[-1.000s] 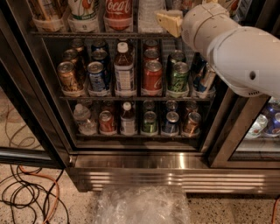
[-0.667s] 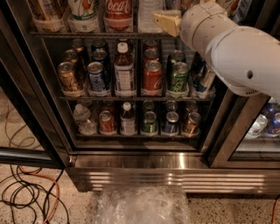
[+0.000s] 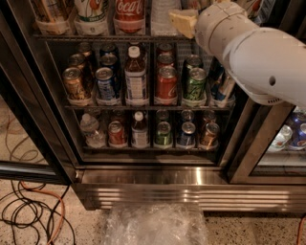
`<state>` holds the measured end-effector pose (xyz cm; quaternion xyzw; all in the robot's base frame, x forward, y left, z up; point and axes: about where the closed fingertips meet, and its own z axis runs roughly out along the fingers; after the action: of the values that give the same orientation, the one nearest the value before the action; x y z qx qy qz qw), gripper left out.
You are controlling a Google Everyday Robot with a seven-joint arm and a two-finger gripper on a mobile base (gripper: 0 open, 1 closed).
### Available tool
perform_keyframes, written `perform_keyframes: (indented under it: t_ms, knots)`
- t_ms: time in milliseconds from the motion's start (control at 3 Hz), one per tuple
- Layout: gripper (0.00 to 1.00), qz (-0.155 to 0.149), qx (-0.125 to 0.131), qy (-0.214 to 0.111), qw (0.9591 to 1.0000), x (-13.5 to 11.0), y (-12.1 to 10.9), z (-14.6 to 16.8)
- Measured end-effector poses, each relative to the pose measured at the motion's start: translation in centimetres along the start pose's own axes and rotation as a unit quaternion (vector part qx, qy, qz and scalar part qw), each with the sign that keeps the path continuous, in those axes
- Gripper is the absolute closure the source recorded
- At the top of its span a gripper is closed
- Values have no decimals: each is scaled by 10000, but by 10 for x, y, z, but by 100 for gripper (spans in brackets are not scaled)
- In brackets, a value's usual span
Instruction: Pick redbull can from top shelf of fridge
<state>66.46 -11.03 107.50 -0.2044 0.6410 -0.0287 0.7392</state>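
Note:
The fridge stands open in front of me, with its shiny steel base strip low in the camera view. The top shelf runs along the top edge and holds tall cans and a red-labelled cola bottle. My gripper is at the front of the top shelf, right of the cola bottle, at the end of my white arm. The redbull can does not show on the top shelf; my arm covers the shelf's right part.
The middle rack holds short cans, a red cola can, a green can and a partly hidden blue-silver can. The bottom rack holds small cans and bottles. Cables lie at left and clear plastic lies below.
My gripper has hardly moved at the front of the top shelf. The cans and bottles have not moved.

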Motion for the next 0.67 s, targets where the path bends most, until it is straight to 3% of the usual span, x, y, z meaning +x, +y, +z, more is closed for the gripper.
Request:
perform_keyframes:
  t_ms: [667]
  knots:
    - [100,-1,63,48,10000,1,-2,2]
